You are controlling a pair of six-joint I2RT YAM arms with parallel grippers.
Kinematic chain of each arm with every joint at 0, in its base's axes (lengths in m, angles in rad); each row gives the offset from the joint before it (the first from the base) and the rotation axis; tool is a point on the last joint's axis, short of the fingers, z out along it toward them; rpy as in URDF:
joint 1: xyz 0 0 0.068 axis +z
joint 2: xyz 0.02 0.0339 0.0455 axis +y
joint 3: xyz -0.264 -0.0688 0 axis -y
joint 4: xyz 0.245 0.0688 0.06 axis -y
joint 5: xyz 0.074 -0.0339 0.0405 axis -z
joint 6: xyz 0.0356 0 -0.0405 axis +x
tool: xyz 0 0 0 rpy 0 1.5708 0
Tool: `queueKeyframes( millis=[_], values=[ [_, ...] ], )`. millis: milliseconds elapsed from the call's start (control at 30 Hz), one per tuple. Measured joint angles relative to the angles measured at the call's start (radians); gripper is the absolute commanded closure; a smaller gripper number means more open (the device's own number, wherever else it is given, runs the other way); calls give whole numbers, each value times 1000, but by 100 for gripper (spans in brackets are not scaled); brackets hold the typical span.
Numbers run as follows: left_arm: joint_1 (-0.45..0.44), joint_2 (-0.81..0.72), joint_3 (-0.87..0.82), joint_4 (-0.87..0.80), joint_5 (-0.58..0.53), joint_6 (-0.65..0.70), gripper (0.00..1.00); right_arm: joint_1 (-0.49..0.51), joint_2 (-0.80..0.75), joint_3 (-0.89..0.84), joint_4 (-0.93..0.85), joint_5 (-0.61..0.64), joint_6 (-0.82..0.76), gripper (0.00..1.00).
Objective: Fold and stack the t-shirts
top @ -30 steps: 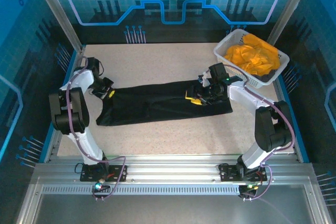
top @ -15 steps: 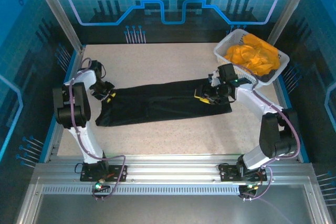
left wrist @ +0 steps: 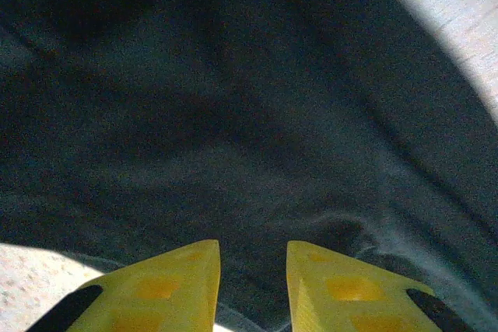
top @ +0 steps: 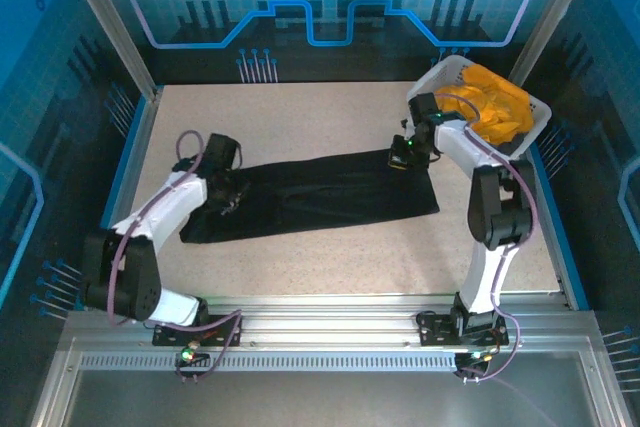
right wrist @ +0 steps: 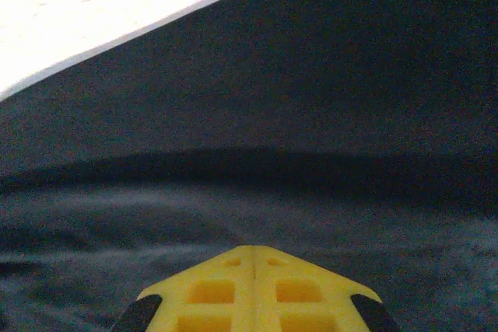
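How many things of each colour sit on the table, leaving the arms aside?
Black t-shirt: 1
Orange-yellow cloth heap: 1 (the shirts in it cannot be told apart)
White basket: 1
Total: 3

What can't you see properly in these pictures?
Top view: how many orange t-shirts fill the basket; they are heaped, partly behind the right arm.
Right wrist view: whether the shut right gripper pinches the black t-shirt; its fingers hide the contact.
Left wrist view: which part of that shirt the left gripper is over; edges crop it.
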Motion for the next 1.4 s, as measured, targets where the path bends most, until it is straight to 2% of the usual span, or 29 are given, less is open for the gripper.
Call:
queueKeyframes(
  millis=[133, 267, 400, 500, 633, 767, 833, 967, 1133, 1300, 1400],
  values=[
    [-8, 142, 28, 14, 13, -65, 74, 0, 128, 106, -89, 108, -26, 100],
    [26, 317, 146, 15, 34, -55, 82, 0, 192, 124, -171, 174, -32, 100],
    [74, 488, 334, -34, 54, 9, 90, 4, 149, 45, -183, 186, -22, 100],
    [86, 626, 557, -74, 55, 72, 91, 24, 68, -82, -192, 187, 8, 100],
    [75, 849, 919, -125, 70, 137, 90, 151, -46, -259, -197, 163, 97, 100],
    [32, 1070, 1288, -126, 124, 158, 89, 339, -142, -400, -147, 60, 234, 100],
    [-2, 1154, 1412, -85, 161, 155, 88, 412, -149, -417, -123, 5, 296, 100],
    [-72, 1247, 1509, 48, 229, 121, 83, 513, -102, -367, -86, -84, 379, 100],
    [-124, 1291, 1543, 236, 306, 55, 71, 576, 41, -158, -77, -137, 417, 100],
    [-106, 1284, 1621, 354, 364, -2, 59, 565, 61, -71, -60, -162, 446, 93],
    [-83, 1215, 1588, 377, 380, -10, 55, 549, 33, -71, -60, -150, 466, 81]
  ],
)
